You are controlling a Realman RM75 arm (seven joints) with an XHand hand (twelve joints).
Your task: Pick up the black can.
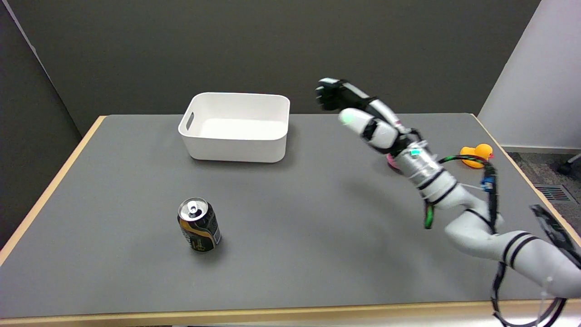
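Head view: right hand (352,106) hovering in air, black can (199,225) untouched.
Hand is holding nothing, fingers nearly wide open, exact spread hard to tell. Can is standing upright on the grey table (317,227), well apart, down-left of the hand. 1 white bin (236,127) is sitting left of it; yellow duck (476,156) showing behind the forearm.

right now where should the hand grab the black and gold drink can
Grip the black and gold drink can around its side wall, mid-height, coming in from its right, where the right hand is. It stands upright with bare table around it, so fingers can wrap the cylinder.
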